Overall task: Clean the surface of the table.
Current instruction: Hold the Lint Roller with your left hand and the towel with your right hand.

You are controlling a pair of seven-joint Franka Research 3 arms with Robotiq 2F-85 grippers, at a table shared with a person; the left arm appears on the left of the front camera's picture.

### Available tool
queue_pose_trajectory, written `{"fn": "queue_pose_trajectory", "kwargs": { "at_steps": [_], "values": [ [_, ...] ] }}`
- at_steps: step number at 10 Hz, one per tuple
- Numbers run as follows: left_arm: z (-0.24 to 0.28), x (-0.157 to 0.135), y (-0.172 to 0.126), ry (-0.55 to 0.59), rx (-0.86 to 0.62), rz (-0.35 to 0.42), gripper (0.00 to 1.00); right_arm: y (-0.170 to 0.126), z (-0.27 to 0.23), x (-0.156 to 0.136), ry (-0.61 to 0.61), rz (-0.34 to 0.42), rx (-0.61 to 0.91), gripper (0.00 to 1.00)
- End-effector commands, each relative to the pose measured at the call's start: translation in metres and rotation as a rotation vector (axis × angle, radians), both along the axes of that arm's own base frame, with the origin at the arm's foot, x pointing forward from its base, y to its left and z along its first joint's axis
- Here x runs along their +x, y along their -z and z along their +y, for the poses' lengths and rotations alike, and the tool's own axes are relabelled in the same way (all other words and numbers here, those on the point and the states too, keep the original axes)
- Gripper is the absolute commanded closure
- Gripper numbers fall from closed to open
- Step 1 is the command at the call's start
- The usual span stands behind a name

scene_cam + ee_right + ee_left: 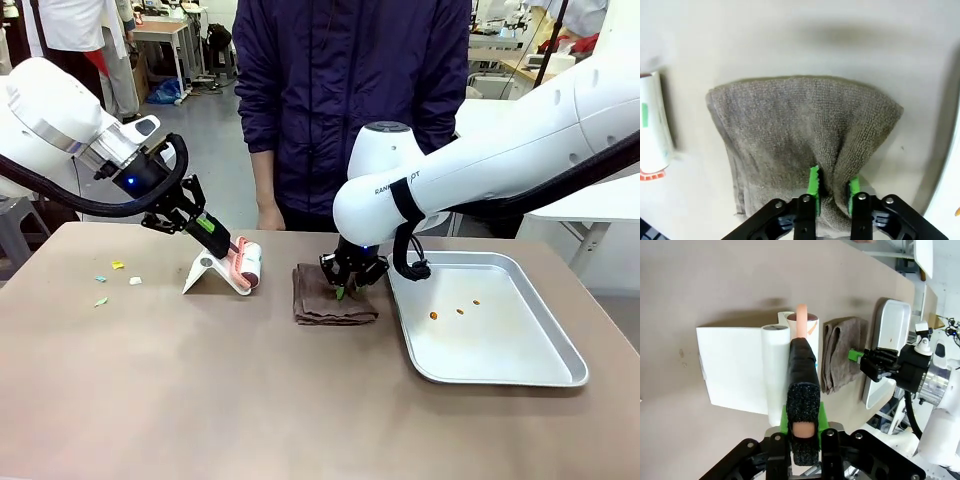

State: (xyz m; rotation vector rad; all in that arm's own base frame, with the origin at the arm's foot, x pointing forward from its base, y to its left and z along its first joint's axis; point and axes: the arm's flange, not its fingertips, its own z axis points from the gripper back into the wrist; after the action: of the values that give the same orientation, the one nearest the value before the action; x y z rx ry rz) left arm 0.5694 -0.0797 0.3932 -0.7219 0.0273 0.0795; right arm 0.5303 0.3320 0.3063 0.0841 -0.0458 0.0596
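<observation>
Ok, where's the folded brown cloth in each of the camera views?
Front view: cloth near centre, right of the lint roller.
Left wrist view: right of centre, just right of the roller.
Right wrist view: centre of picture; roller at the left edge.
Shared landmark: the lint roller beside it.

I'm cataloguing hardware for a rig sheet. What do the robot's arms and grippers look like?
The left arm and right arm are glossy white and rounded, with black cables alongside. The right arm carries grey lettering. The left gripper and right gripper are black with green pads.
</observation>
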Motion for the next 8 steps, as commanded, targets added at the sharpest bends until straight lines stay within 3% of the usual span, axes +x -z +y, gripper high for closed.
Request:
{"fn": "queue_pose_trajectory", "kwargs": {
  "at_steps": [1,8],
  "values": [
    [0.0014,-0.0061,-0.0013,-0.009,-0.01,-0.015,1.0,0.0075,-0.0097,-0.0015,-0.015,0.009,0.029,1.0],
    [0.005,-0.0077,-0.0051,-0.028,-0.046,-0.039,1.0,0.0079,-0.0161,-0.001,-0.007,0.017,0.044,1.0]
  ]
}}
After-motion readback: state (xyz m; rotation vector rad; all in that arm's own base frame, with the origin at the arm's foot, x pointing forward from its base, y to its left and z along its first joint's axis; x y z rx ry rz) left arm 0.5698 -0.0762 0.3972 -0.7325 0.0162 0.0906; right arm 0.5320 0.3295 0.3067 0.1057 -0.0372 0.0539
